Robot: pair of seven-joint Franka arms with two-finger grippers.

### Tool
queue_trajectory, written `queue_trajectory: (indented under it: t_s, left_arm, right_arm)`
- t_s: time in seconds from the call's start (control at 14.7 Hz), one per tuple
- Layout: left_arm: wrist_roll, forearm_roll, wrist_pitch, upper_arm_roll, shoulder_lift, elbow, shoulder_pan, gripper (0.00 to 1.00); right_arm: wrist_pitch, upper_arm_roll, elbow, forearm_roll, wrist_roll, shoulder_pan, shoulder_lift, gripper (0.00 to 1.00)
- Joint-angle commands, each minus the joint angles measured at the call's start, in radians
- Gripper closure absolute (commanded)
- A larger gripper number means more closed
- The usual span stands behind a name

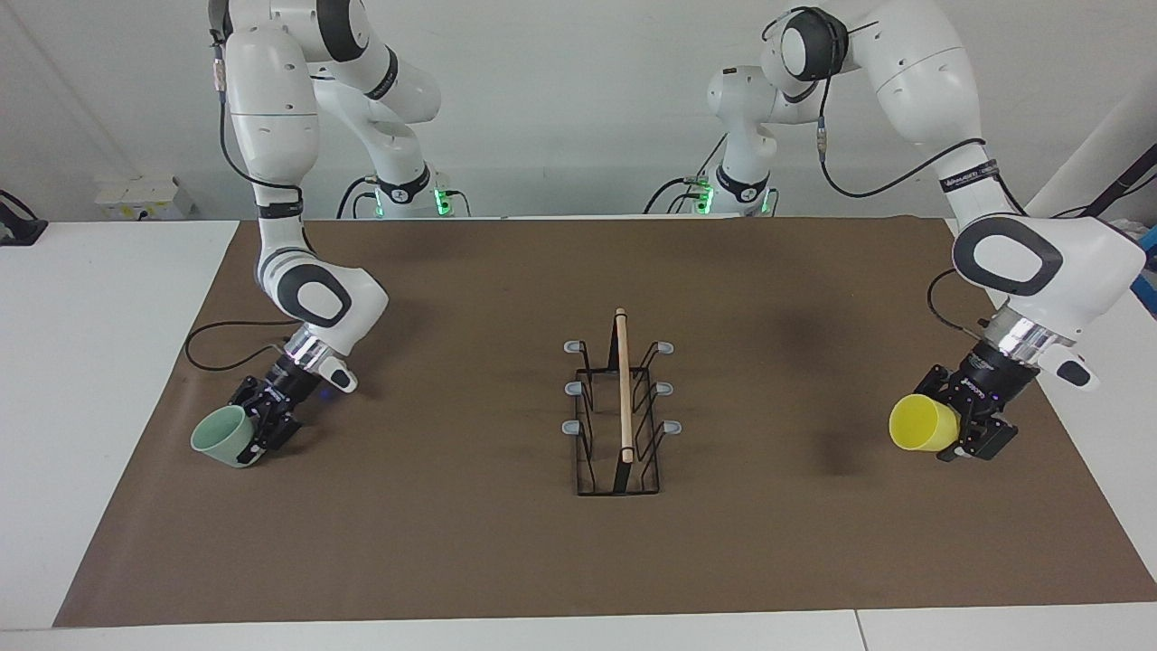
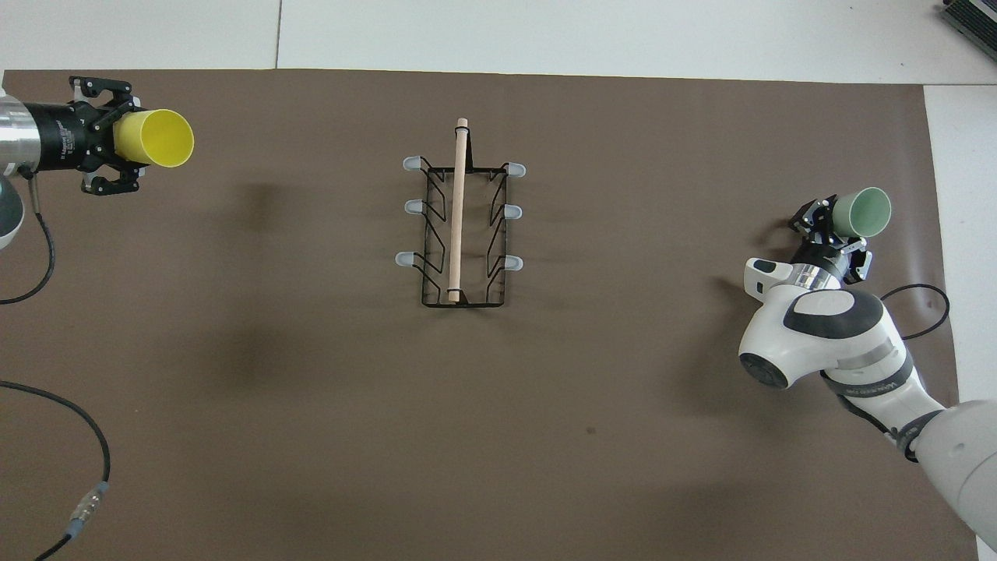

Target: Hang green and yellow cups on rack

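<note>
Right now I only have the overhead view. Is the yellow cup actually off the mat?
Observer: Yes. In the facing view the left tool holds the yellow cup in the air over the left arm's end of the mat. The cup's shadow lies well apart from it.
Operator: And the green cup?
Observer: It is much lower. The right tool is shut on the green cup at the right arm's end. The cup is tilted with its lower edge down by the mat, and I cannot tell whether it touches.
</note>
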Motion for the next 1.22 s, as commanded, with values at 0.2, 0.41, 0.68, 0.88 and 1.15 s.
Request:
queue_trajectory:
  t_s: [0.2, 0.41, 0.68, 0.88, 1.15]
  left_arm:
    - [0.001, 0.251, 0.021, -0.119, -0.166, -0.129, -0.005, 1.00]
    - [-0.010, 0.393, 0.039, -0.225, -0.251, -0.206, 0.003, 1.00]
    - [-0.013, 0.503, 0.213, -0.343, -0.340, -0.367, 0.008, 1.00]
    - [-0.019, 0.536, 0.330, -0.400, -0.360, -0.444, 0.009, 1.00]
    - [-0.019, 0.667, 0.495, -0.488, -0.362, -0.537, 0.009, 1.00]
  right_arm:
    - [0.257, -0.008, -0.032, 0.180, -0.065, -0.062, -0.134, 1.00]
    - [0.280, -0.008, -0.041, 0.212, -0.083, -0.065, -0.154, 1.00]
    - [0.317, -0.011, 0.034, 0.215, -0.198, -0.092, -0.130, 1.00]
    - [0.324, -0.011, 0.077, 0.305, -0.246, -0.076, -0.114, 1.00]
    - [0.209, 0.000, 0.123, 0.539, -0.581, -0.050, -0.108, 1.00]
